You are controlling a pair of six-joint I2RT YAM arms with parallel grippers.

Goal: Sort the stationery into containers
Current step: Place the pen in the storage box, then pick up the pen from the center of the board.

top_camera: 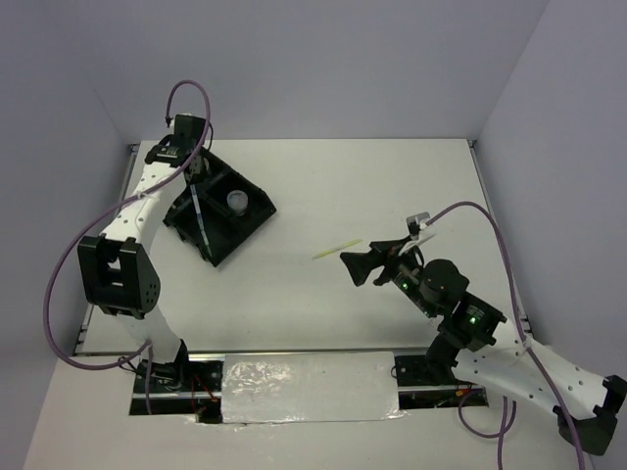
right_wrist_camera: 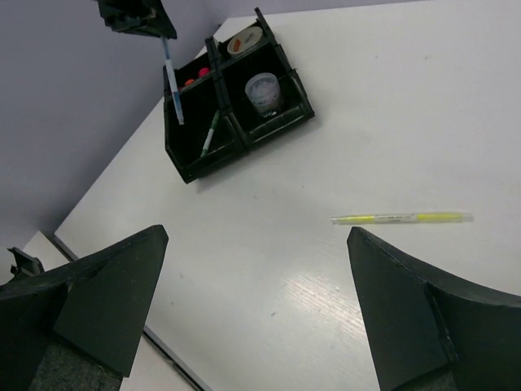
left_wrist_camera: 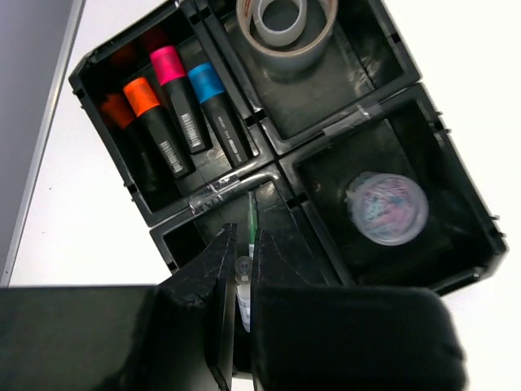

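My left gripper (left_wrist_camera: 242, 244) is shut on a thin white pen (top_camera: 201, 221) that hangs tip-down over the black tray (top_camera: 250, 233). In the left wrist view the tray (left_wrist_camera: 273, 151) holds the orange (left_wrist_camera: 142, 96), pink (left_wrist_camera: 168, 65) and blue (left_wrist_camera: 206, 81) highlighters in one compartment. A greyish tape roll (left_wrist_camera: 285, 28) is in another. A green pen (right_wrist_camera: 210, 134) lies in the compartment under the held pen (right_wrist_camera: 171, 81). A yellow-green pen (right_wrist_camera: 403, 217) lies on the table beside my right gripper (right_wrist_camera: 256, 236), which is open with nothing between its fingers.
A round clear tub (left_wrist_camera: 387, 208) of coloured bits sits in the fourth compartment. The tray stands at the table's far left, close to the left wall. The left arm (top_camera: 137, 211) arches along the left edge, and a foil-covered strip (top_camera: 309, 387) lies at the near edge.
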